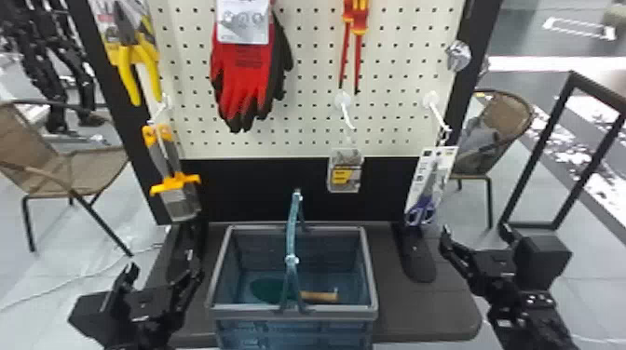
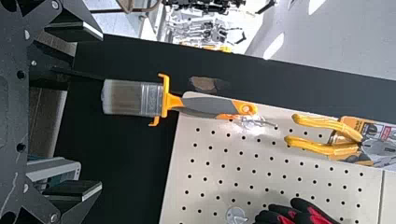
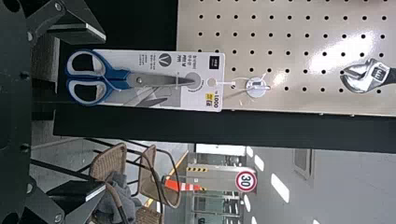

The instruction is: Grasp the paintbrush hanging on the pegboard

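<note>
The paintbrush [image 1: 170,179] hangs from a hook at the lower left corner of the pegboard [image 1: 302,107]. Its grey and yellow handle is uppermost, and its bristles point down across the black panel under the board, above the far left corner of the tabletop [image 1: 419,307]. The left gripper [image 1: 160,279] sits low at the near left corner of the tabletop, well below the brush and apart from it. Its fingers [image 2: 74,30] are spread wide with nothing between them, and the left wrist view lines the bristles up between them farther off. The right gripper [image 1: 477,242] is off the right edge of the tabletop, also spread open and empty, facing carded scissors [image 3: 121,81] hung at the board's lower right. A blue basket [image 1: 219,270] stands at the middle of the tabletop's near edge. Yellow pliers [image 1: 132,60] and red gloves [image 1: 247,70] hang higher up.
</note>
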### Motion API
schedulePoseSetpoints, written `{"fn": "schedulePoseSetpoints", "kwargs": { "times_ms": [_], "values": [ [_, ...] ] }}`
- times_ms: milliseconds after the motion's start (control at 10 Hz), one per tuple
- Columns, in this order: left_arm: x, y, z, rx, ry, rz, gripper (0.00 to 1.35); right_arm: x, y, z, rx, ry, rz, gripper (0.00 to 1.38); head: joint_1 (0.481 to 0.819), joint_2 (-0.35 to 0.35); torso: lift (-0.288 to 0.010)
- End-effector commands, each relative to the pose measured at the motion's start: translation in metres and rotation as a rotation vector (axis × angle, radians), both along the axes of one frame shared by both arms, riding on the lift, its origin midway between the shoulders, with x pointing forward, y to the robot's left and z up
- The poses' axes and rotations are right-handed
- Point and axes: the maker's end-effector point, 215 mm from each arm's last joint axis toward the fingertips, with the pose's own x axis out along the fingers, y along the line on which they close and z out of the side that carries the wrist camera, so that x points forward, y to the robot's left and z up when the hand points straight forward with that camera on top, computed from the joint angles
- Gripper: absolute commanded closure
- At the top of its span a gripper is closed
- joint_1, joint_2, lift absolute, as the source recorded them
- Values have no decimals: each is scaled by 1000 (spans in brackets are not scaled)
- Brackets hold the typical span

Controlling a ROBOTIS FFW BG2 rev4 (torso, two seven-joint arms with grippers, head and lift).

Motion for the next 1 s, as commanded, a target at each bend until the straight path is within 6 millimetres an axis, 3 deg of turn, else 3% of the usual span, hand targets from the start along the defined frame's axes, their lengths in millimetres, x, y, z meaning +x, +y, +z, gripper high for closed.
{"fn": "schedulePoseSetpoints", "kwargs": {
  "times_ms": [0, 600, 900],
  "values": [
    [-1, -1, -1, -3, 2, 1, 179, 0, 0, 0, 1, 0, 0, 182, 549, 0, -100],
    [-1, 1, -1, -5, 0, 3, 179, 0, 0, 0, 2, 0, 0, 182, 549, 0, -100],
    [6, 24, 3, -1, 2, -36, 179, 0, 0, 0, 2, 0, 0, 182, 549, 0, -100]
  ]
}}
